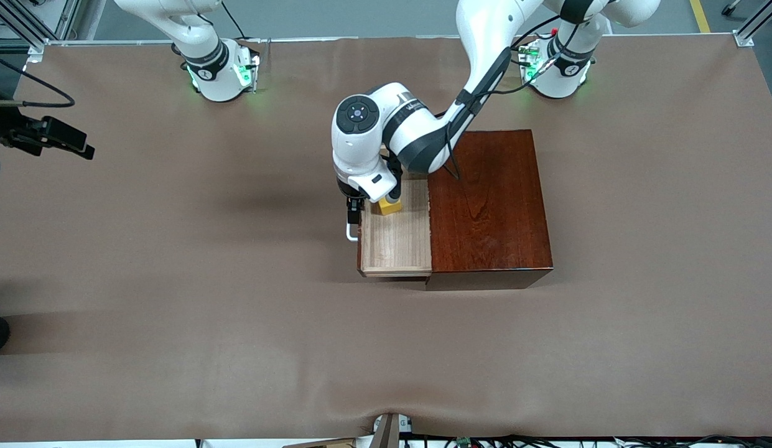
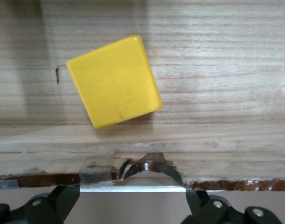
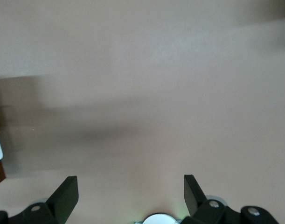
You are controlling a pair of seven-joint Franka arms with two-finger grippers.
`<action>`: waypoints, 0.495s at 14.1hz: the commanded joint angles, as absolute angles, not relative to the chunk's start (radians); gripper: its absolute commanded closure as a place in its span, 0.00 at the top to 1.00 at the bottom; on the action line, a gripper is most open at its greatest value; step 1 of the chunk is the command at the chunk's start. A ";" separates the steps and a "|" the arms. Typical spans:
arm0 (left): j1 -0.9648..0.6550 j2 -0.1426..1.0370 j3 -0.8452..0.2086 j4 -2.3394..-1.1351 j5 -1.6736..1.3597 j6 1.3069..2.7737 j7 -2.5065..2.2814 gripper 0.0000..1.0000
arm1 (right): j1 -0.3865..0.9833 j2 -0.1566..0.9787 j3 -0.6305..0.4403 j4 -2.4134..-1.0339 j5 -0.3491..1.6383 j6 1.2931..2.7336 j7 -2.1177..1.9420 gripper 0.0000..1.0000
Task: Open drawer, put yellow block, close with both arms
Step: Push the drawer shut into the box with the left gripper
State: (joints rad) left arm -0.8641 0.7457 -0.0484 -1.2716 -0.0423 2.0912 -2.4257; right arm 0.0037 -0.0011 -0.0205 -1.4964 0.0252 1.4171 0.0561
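Left tool (image 2: 133, 205) — fingers spread — over the drawer (image 1: 398, 239) rim; yellow block (image 2: 114, 87) inside. Right tool (image 3: 130, 198) spread, over bare surface (image 3: 147, 84).

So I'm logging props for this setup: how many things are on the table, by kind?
Wooden box with its drawer pulled open: 1
Yellow block, lying in the drawer: 1
Robot arms: 2, the left pincer over the drawer, the right pincer waiting over bare table
Total: 4
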 commanded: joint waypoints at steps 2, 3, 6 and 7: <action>-0.867 0.720 -0.028 -1.267 -0.025 1.905 -2.441 1.00 | -0.009 -0.011 0.025 -1.457 -0.063 1.420 0.009 1.00; -0.865 0.709 -0.029 -1.267 -0.015 1.884 -2.441 1.00 | -0.005 -0.011 0.025 -1.438 -0.061 1.416 0.009 1.00; -0.851 0.696 -0.028 -1.269 -0.009 1.821 -2.441 1.00 | 0.003 -0.012 0.025 -1.421 -0.055 1.402 0.012 1.00; -0.845 0.696 -0.028 -1.270 0.001 1.809 -2.441 1.00 | 0.002 -0.012 0.026 -1.419 -0.051 1.401 0.011 1.00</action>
State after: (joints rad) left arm -0.8581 0.7351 -0.0304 -1.2290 -0.0293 1.9142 -2.4258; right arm 0.0045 -0.0041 0.0180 -1.4307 -0.0393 1.4152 0.0260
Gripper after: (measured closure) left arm 0.000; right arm 0.000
